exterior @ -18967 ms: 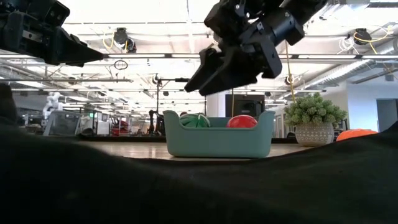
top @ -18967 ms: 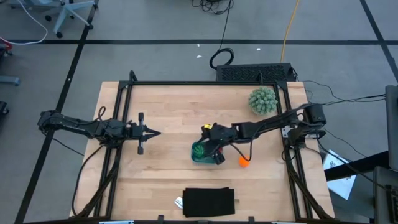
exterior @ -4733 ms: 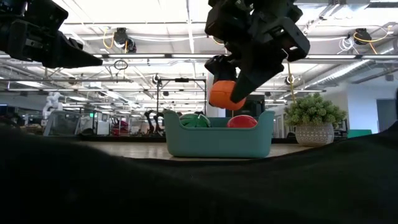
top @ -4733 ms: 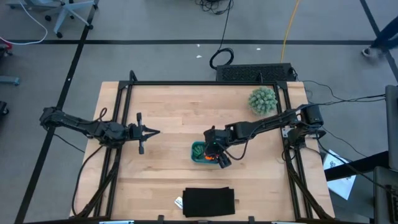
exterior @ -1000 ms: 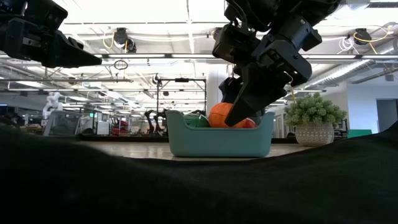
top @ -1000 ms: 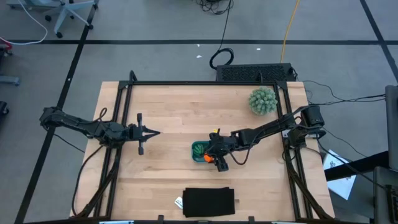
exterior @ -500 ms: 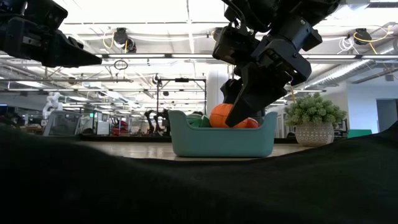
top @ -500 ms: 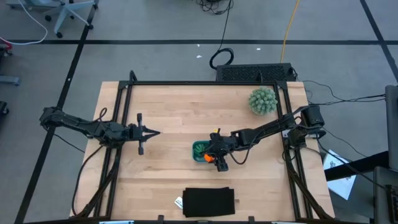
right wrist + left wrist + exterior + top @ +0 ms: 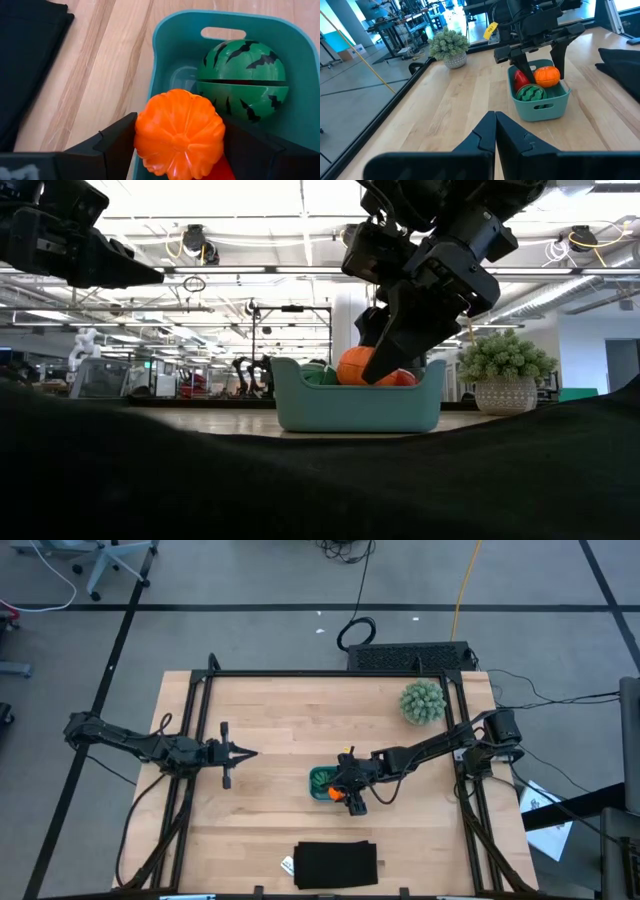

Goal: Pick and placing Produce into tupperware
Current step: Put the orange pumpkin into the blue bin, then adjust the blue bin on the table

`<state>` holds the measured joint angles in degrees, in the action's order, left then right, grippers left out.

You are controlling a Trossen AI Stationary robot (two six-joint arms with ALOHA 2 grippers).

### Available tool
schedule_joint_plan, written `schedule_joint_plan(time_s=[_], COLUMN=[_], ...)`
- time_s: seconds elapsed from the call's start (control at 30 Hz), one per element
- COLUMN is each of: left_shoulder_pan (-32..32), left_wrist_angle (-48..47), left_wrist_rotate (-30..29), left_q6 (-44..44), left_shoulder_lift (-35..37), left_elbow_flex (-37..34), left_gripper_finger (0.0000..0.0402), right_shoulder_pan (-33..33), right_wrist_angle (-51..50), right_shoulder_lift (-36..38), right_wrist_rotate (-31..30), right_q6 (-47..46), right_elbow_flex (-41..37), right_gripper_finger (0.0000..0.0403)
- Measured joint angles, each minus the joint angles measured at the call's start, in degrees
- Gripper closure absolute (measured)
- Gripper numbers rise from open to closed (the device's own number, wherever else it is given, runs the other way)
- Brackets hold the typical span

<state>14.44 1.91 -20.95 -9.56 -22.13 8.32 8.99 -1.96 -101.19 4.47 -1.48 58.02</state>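
Observation:
The teal container (image 9: 318,783) stands on the wooden table right of centre. It holds the dark green striped ball (image 9: 242,80) and the red piece (image 9: 521,78). My right gripper (image 9: 179,135) is low over the container's near end, shut on the orange ball (image 9: 179,132), whose top shows above the rim (image 9: 355,366). My left gripper (image 9: 250,752) is shut and empty, in the air over the table's left half, well away from the container. My right gripper pinches the orange ball by its two opposite sides (image 9: 142,135) between its two fingers. The fingers (image 9: 559,55) slant steeply down from above. The ball sits partly inside the container, above the red piece; whether it rests on it I cannot tell.
A pale green spiky ball in a pot (image 9: 423,701) stands at the table's far right. A flat black rectangle (image 9: 336,864) lies at the near edge and fills the low view's foreground. Bare wood lies between my left gripper and the container.
My right gripper has moved lower over the container with the orange ball. The container has slid slightly toward the table's right edge.

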Motion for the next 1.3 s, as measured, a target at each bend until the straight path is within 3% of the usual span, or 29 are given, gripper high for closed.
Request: schedule_joint_plan(time_s=[0.47, 1.3], left_shoulder_pan=[0.0, 0.0], left_wrist_angle=[0.0, 0.0], left_wrist_rotate=[0.0, 0.0], left_q6=[0.0, 0.0], left_shoulder_lift=[0.0, 0.0], left_elbow_flex=[0.0, 0.0], left_gripper_finger=[0.0387, 0.0387], right_shoulder_pan=[0.0, 0.0], right_wrist_angle=[-0.4, -3.9], right_shoulder_lift=[0.0, 0.0], right_wrist_rotate=[-0.2, -4.5], right_q6=[-2.2, -0.7], right_elbow_flex=[0.0, 2.5], right_gripper_finger=[0.0104, 0.0112])
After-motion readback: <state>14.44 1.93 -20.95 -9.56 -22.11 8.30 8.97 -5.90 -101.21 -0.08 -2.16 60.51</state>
